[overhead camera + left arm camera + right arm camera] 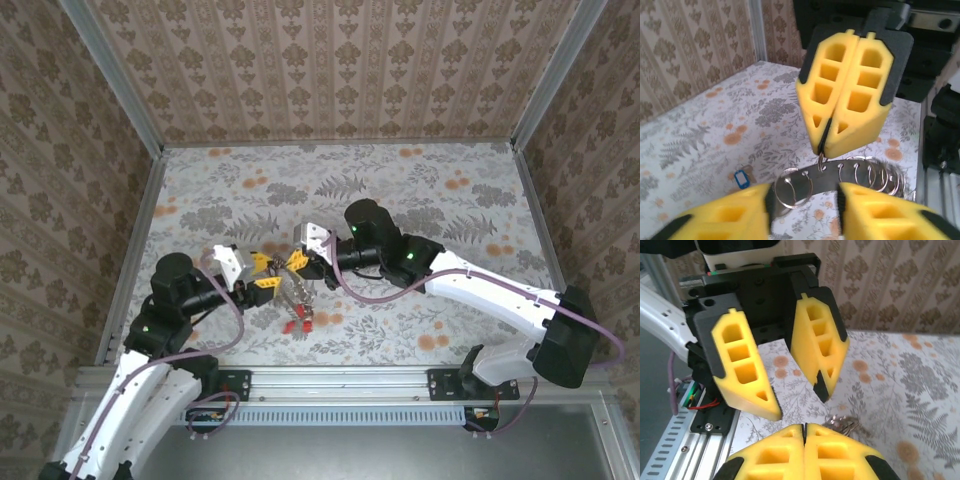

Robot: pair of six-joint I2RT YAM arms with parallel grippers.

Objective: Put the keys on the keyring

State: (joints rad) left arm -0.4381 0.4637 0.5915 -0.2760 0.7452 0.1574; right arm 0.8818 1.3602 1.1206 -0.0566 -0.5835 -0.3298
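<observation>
Both grippers meet over the middle of the table. My right gripper (300, 262) (804, 426) is shut, and in the left wrist view its tips (824, 150) pinch a small wire loop on the keyring (860, 172), a dark flat band with holes and several split rings. My left gripper (263, 272) (805, 200) has its jaws apart on either side of the band's left end; its fingers (747, 375) look blurred. A bunch of keys (297, 310), some red-headed, hangs below the grippers. A blue-headed key (741, 178) lies on the cloth.
The table (420, 200) has a floral cloth and patterned walls on three sides. A metal rail (340, 385) runs along the near edge by the arm bases. Open cloth lies at the back and to the right.
</observation>
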